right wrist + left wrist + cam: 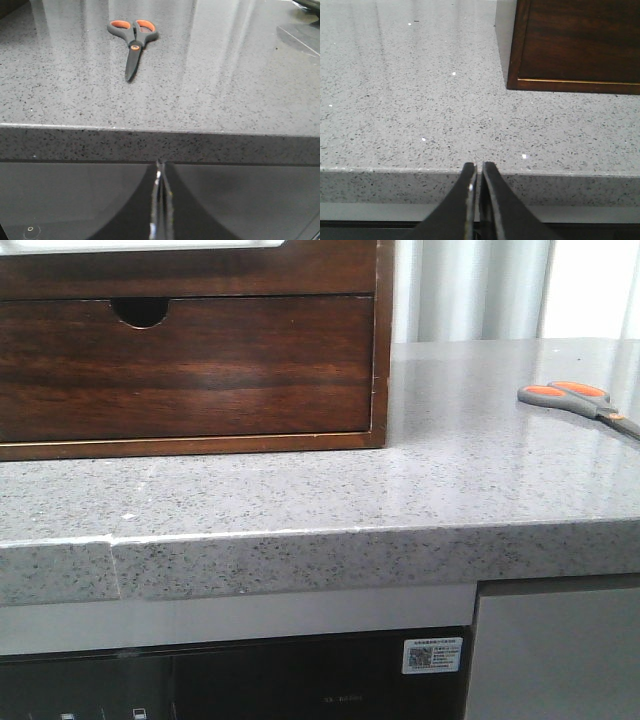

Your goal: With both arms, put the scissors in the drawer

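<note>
Lying on the table [480, 470], the scissors [132, 40] are beyond the right jaws; drawer [190, 365] closed; both jaws clenched.

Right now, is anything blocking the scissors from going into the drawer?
Yes: the drawer itself is shut, flush in its casing. The countertop between it and the scissors shows nothing else.

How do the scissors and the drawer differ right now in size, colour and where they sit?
The scissors are small; the drawer is far wider. The scissors have orange-and-grey handles and grey blades; the drawer is dark reddish-brown glossy wood with a half-round notch in its top edge. The scissors lie flat and loose on the speckled counter, off to the right; the drawer sits shut inside its wooden casing on the left. Neither is touched by a gripper.
</note>
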Robot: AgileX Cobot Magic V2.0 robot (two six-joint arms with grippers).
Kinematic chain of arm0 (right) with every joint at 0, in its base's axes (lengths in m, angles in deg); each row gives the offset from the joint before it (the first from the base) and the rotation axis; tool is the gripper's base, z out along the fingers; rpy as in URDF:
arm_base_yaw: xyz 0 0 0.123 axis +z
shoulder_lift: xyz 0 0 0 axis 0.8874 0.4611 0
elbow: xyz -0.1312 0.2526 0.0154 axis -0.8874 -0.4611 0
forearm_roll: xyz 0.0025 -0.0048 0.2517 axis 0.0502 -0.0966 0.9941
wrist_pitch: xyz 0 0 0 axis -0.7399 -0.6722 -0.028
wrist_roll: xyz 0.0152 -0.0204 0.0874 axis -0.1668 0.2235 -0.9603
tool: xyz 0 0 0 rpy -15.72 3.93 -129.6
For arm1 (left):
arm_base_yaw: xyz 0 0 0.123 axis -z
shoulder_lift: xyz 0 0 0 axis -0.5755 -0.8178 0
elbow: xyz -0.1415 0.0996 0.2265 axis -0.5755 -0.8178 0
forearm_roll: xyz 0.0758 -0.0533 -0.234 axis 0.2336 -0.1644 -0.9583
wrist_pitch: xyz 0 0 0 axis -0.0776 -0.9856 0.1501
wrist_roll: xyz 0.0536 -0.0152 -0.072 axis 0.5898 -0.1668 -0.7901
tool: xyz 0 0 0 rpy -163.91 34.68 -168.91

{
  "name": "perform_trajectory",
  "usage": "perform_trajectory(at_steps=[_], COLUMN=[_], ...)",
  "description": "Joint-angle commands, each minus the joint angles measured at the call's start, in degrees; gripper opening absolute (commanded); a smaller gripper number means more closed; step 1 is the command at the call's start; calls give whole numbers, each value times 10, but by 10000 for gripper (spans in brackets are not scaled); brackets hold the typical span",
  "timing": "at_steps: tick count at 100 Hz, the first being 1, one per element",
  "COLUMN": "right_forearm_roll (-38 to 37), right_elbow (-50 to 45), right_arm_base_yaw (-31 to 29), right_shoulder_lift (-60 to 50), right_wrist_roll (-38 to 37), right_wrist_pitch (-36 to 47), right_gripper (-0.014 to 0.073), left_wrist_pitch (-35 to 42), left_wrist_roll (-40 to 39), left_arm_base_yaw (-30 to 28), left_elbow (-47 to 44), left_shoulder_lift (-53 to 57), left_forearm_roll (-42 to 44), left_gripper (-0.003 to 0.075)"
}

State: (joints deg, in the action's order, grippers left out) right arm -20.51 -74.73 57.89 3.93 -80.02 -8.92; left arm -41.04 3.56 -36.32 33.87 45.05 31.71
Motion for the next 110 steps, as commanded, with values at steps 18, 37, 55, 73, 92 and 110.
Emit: perform_trajectory(at_steps=[18,37,55,73,92,110], right_forearm_roll=[0,0,0,0,0,-33], right_elbow=[-18,-18,-18,-18,-18,-18], right_arm_base_yaw=[-4,-4,-2,-2,-2,-2], right_shoulder_lift=[-14,-14,-14,-14,-14,-14], right_wrist_roll=[3,3,3,3,3,3], right_wrist_pitch=[15,15,15,15,16,16], right_gripper=[-46,-46,-46,-46,-46,-46], left_wrist_pitch=[36,36,36,36,36,36], left_wrist_roll=[1,1,1,1,1,1], left_arm_base_yaw=[1,1,1,1,1,1], left_elbow=[-11,-11,-11,-11,-11,-11], left_shoulder_lift=[19,19,19,19,19,19], left_forearm_roll=[-7,-7,-7,0,0,48], left_gripper=[-20,-20,-20,-20,-20,-20])
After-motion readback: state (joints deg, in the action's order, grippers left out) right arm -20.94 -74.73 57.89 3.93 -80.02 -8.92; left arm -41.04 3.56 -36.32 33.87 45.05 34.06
